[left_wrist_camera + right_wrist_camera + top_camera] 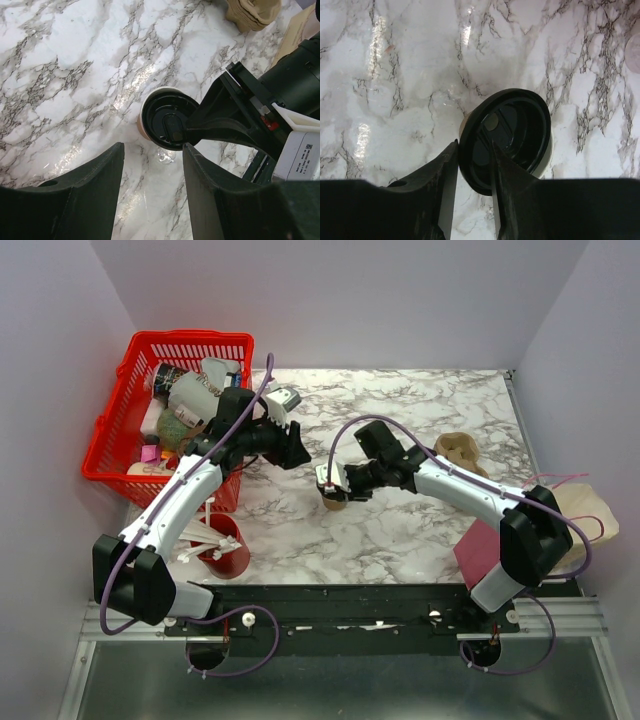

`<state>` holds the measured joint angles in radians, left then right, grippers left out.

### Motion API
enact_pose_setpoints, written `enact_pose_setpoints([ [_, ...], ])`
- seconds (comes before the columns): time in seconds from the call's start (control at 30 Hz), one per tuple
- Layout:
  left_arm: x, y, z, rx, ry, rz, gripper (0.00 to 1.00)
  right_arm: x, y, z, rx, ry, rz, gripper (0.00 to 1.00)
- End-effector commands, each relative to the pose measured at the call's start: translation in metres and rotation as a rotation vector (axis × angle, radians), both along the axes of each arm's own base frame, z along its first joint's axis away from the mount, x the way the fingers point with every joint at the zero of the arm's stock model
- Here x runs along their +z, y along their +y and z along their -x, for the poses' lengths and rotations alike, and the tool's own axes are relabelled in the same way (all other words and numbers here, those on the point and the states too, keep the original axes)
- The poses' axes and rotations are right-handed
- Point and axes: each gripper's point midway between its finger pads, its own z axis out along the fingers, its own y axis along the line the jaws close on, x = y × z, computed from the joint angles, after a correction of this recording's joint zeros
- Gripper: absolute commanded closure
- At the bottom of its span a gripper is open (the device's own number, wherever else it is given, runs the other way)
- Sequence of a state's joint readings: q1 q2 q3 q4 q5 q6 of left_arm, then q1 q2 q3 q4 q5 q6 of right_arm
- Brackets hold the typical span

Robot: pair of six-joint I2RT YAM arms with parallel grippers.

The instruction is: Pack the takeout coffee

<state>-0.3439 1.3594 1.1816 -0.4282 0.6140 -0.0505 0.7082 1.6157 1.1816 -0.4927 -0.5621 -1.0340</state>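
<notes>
Hanging just right of the red basket [190,336], the left claw [152,150] is released, nothing held. On the bench [400,535], the kraft coffee cup [334,504] is stood upright. Its black lid [515,130] is being closed on at the rim by the right claw [472,155], apparently skewed. Risk: lid popped off or cup tipped if lifted by that edge. Pulp carrier [462,450] sits further right.

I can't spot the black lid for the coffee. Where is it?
The black lid is near the centre of the top view, over the kraft cup, its rim between the closing fingers of the right gripper; the left gripper hovers open beside it.
</notes>
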Motion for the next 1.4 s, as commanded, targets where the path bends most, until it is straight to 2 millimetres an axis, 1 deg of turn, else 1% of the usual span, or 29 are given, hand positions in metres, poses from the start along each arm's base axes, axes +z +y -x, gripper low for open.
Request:
enact_pose_setpoints([
  [0.0,0.005,0.003,0.0,0.01,-0.017,0.015,0.41,0.009,0.002,-0.004,-0.041,-0.025,-0.019,0.67],
  [0.1,0.002,0.002,0.0,0.008,-0.012,0.016,0.41,0.009,0.002,-0.004,-0.061,-0.013,-0.02,0.72],
  [0.17,0.002,0.002,0.0,0.009,-0.01,0.017,0.41,0.014,0.002,-0.004,-0.076,-0.005,-0.03,0.74],
  [0.23,0.002,0.003,0.001,0.005,-0.01,0.013,0.41,0.027,0.004,-0.004,-0.085,-0.007,-0.053,0.76],
  [0.33,0.0,0.005,0.003,0.002,-0.012,0.003,0.41,0.043,0.006,0.001,-0.133,0.059,-0.083,0.81],
  [0.37,0.001,0.005,0.004,0.002,-0.016,0.003,0.41,0.053,0.009,0.001,-0.151,0.087,-0.104,0.81],
  [0.4,0.001,0.006,0.005,0.0,-0.016,0.0,0.41,0.057,0.01,0.007,-0.142,0.142,-0.117,0.82],
  [0.43,-0.001,0.007,0.006,0.0,-0.015,-0.003,0.42,0.058,0.012,0.009,-0.148,0.183,-0.125,0.83],
  [0.47,0.001,0.007,0.006,0.0,-0.023,-0.003,0.42,0.068,0.012,0.005,-0.194,0.243,-0.152,0.83],
  [0.5,0.001,0.008,0.007,-0.002,-0.028,-0.008,0.42,0.073,0.014,0.011,-0.184,0.321,-0.181,0.83],
  [0.53,0.001,0.009,0.008,0.001,-0.031,-0.016,0.42,0.072,0.016,0.01,-0.196,0.391,-0.192,0.83],
  [0.57,0.002,0.01,0.009,-0.002,-0.038,-0.019,0.42,0.075,0.011,0.004,-0.245,0.478,-0.214,0.83],
  [0.6,0.003,0.011,0.009,0.0,-0.046,-0.023,0.42,0.086,0.014,0.008,-0.214,0.552,-0.254,0.84],
  [0.63,0.001,0.014,0.01,-0.008,-0.065,-0.043,0.42,0.09,0.012,0.005,-0.215,0.599,-0.274,0.84],
  [0.67,0.003,0.016,0.012,-0.006,-0.082,-0.049,0.42,0.088,0.007,-0.003,-0.247,0.671,-0.288,0.84],
  [0.7,0.003,0.017,0.013,-0.011,-0.093,-0.057,0.42,0.102,0.01,0.0,-0.206,0.721,-0.325,0.84],
  [0.77,0.003,0.021,0.017,-0.023,-0.123,-0.077,0.42,0.106,0.008,-0.005,-0.219,0.813,-0.343,0.84],
  [0.8,0.002,0.022,0.018,-0.025,-0.127,-0.083,0.42,0.114,0.009,-0.002,-0.184,0.854,-0.368,0.84],
  [0.87,0.0,0.024,0.021,-0.04,-0.144,-0.1,0.42,0.12,0.008,-0.001,-0.189,0.939,-0.376,0.85],
  [0.9,-0.001,0.024,0.022,-0.043,-0.144,-0.104,0.42,0.125,0.009,0.001,-0.154,0.982,-0.399,0.85],
  [0.93,-0.003,0.024,0.023,-0.045,-0.142,-0.108,0.42,0.12,0.007,0.003,-0.16,1.03,-0.399,0.85],
  [0.97,-0.003,0.024,0.023,-0.049,-0.145,-0.108,0.42,0.121,0.006,0.004,-0.197,1.102,-0.388,0.86],
  [1.03,-0.004,0.021,0.025,-0.067,-0.149,-0.109,0.42,0.118,0.005,0.002,-0.2,1.17,-0.389,0.86],
  [1.07,-0.005,0.021,0.025,-0.073,-0.154,-0.108,0.42,0.111,0.003,0.004,-0.253,1.254,-0.366,0.86],
  [1.1,-0.005,0.019,0.026,-0.082,-0.16,-0.108,0.41,0.111,0.004,-0.001,-0.249,1.244,-0.383,0.86],
  [1.2,-0.006,0.014,0.025,-0.096,-0.174,-0.115,0.41,0.102,0.002,-0.008,-0.298,1.299,-0.375,0.86],
  [1.23,-0.004,0.012,0.024,-0.106,-0.191,-0.122,0.41,0.095,0.001,-0.013,-0.319,1.32,-0.37,0.86],
  [1.3,-0.006,0.009,0.022,-0.115,-0.193,-0.133,0.41,0.09,-0.001,-0.021,-0.361,1.353,-0.377,0.86],
  [1.37,-0.01,0.005,0.021,-0.134,-0.2,-0.148,0.41,0.085,0.0,-0.024,-0.388,1.401,-0.37,0.87],
])
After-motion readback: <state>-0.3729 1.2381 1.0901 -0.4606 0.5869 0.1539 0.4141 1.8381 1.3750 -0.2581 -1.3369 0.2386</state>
